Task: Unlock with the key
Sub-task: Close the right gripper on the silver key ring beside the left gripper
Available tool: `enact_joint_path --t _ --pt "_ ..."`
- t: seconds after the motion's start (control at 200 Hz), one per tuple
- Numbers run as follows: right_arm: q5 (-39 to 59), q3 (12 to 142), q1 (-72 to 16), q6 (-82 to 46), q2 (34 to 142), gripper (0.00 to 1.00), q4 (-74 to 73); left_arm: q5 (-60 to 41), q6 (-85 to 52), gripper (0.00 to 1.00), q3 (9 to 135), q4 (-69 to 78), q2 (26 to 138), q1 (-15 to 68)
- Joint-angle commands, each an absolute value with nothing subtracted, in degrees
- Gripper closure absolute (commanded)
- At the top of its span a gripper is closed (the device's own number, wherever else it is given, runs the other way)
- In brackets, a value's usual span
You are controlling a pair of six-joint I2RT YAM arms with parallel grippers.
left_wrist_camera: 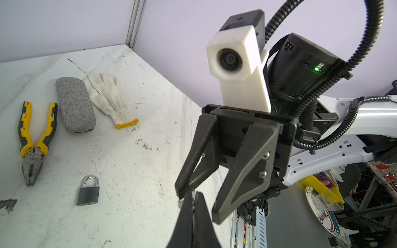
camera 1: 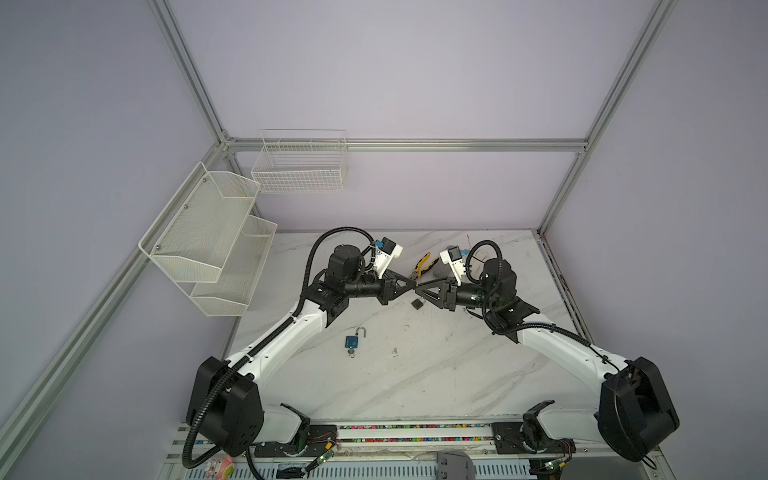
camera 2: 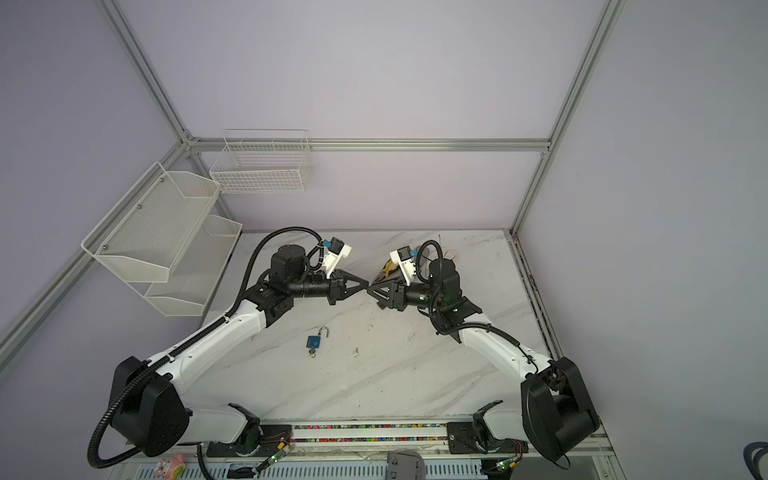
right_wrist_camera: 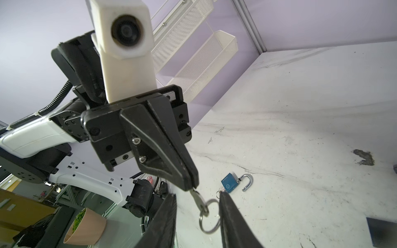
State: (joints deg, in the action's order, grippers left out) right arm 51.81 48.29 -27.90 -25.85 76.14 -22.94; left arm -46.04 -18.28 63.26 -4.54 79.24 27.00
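My left gripper [camera 1: 410,284] hangs over the middle of the table, shut on a small silver key [right_wrist_camera: 196,196]. The key's ring [right_wrist_camera: 209,218] dangles below the blade. My right gripper [camera 1: 420,287] faces it tip to tip and is open, its fingers on either side of the key and ring; the ring touches one finger [right_wrist_camera: 231,221]. A grey padlock [left_wrist_camera: 88,191] lies on the table with its shackle closed, below the grippers [camera 1: 417,304]. A blue padlock [camera 1: 353,340] lies nearer the front with its shackle swung open and a key ring at its base.
Yellow-handled pliers [left_wrist_camera: 34,139], a grey fabric case [left_wrist_camera: 75,105] and a white work glove [left_wrist_camera: 107,96] lie at the back right of the marble table [camera 1: 415,374]. White mesh shelves [camera 1: 208,232] and a wire basket [camera 1: 301,166] hang on the left and back walls.
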Motion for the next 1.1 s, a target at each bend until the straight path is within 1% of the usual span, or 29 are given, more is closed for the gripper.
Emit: enact_joint_path --t 0.0,0.085,0.17,0.505,0.845,1.095 --pt "53.9 49.4 -27.7 -25.4 76.6 0.69 -25.0 -47.8 -16.8 1.00 69.9 -4.6 79.4 26.7" --pt "53.7 49.5 -27.7 -25.4 76.5 0.71 -25.0 -48.0 -16.7 1.00 70.2 -4.9 79.6 26.7" --pt "53.8 49.5 -27.7 -25.3 76.5 0.76 -25.1 -47.9 -16.5 1.00 70.4 -5.2 79.8 26.7" --pt "54.0 49.6 -26.5 -25.6 76.3 0.76 -25.3 -48.5 -16.0 1.00 70.8 -5.9 80.1 26.7" --pt "57.5 49.3 -26.2 -27.2 76.8 0.80 -28.0 -49.4 -15.9 1.00 71.2 -6.2 80.3 26.7" --pt "58.2 49.4 -26.3 -27.7 77.3 0.92 -28.7 -49.4 -15.6 1.00 71.6 -7.0 80.5 26.7"
